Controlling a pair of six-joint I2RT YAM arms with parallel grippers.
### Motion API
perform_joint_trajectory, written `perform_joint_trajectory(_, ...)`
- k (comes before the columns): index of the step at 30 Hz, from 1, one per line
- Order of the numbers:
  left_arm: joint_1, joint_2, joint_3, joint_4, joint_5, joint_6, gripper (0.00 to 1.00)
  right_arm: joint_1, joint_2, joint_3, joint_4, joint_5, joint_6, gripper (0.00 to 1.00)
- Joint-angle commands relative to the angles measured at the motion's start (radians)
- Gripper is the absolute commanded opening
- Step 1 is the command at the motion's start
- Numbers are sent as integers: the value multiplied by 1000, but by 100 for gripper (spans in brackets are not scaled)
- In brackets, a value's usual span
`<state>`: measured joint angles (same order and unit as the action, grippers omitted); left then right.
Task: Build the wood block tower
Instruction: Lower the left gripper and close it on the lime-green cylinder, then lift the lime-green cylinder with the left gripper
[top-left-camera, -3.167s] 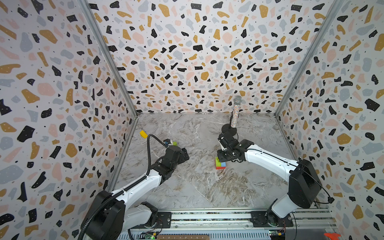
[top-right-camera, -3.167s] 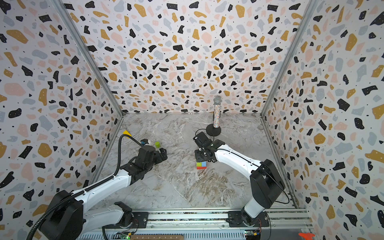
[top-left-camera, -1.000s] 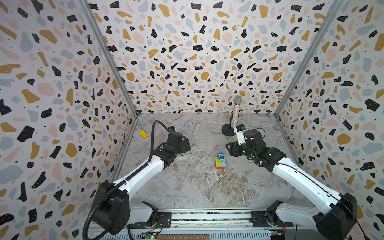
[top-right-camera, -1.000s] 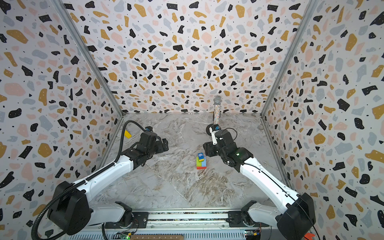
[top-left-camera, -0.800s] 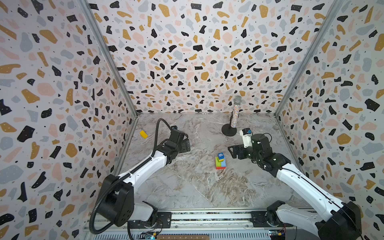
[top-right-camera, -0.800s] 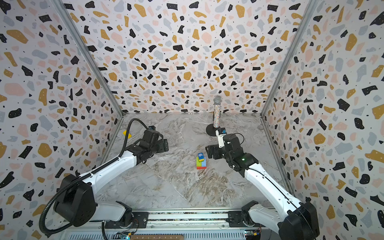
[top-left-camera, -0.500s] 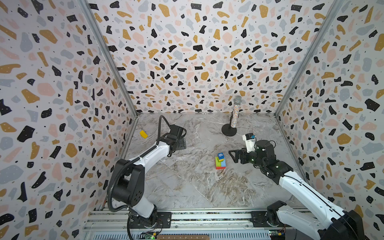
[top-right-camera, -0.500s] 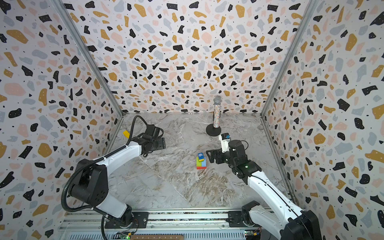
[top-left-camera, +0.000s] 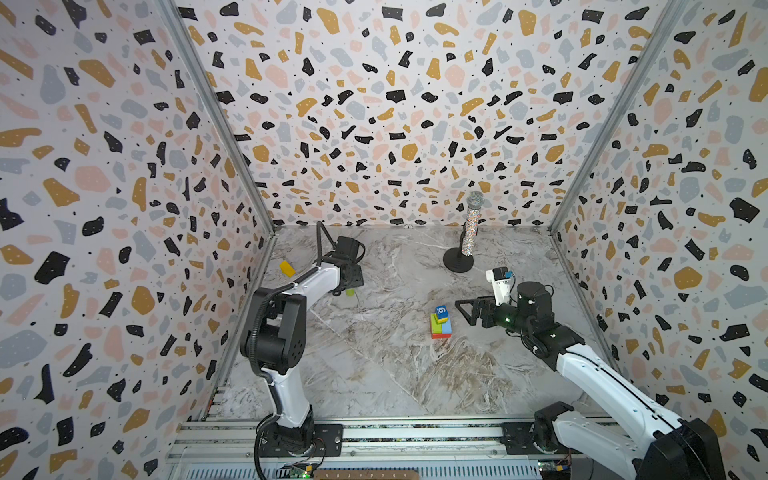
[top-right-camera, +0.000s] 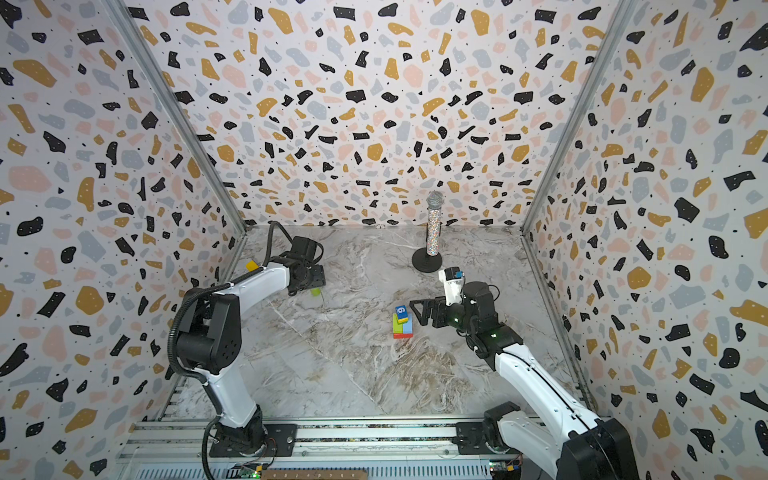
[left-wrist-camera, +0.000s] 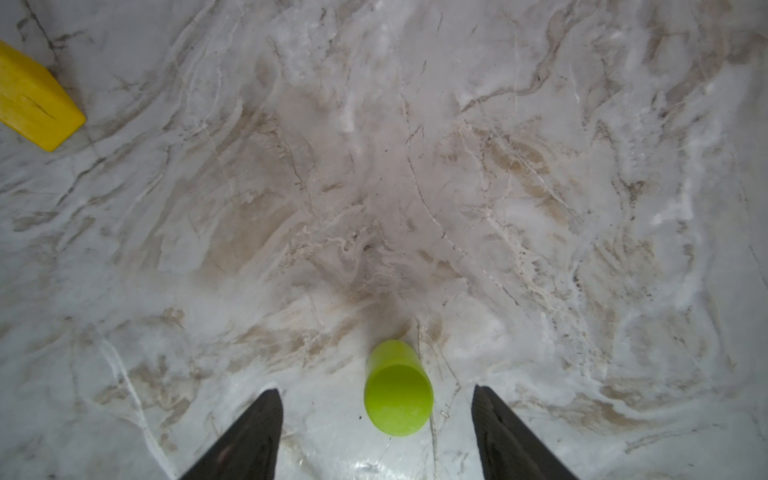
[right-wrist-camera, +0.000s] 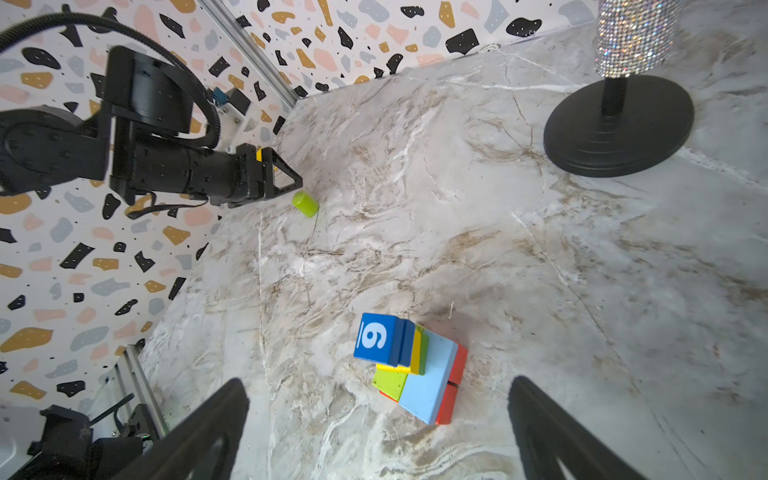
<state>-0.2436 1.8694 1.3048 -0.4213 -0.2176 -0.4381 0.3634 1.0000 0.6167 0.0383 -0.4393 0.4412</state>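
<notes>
Near the left wall, poises left gripper (left-wrist-camera: 375, 390), fingers apart, over the lime cylinder (left-wrist-camera: 398, 395); holds right gripper (right-wrist-camera: 378, 382), fingers spread and empty, beside the tower (top-left-camera: 440, 324).

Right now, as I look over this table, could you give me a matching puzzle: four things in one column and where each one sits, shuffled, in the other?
Things:
1. lime green cylinder
2. yellow block
3. dark blue numbered cube
4. glittery microphone

Places:
A. on top of the tower
B. close to the left wall
C. upright near the back wall
D. loose between the yellow block and the tower

Pairs: 1-D, 2-B, 3-A, 4-C
</notes>
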Motion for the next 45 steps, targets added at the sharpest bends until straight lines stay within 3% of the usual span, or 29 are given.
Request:
perform_joint_trajectory(1, 8, 19, 15, -1, 25, 10, 70, -9, -26, -10, 39, -50, 21, 99)
perform_joint_trajectory(45, 7, 50, 10, 23, 70, -8, 30, -16, -10, -25, 52, -68, 50, 99)
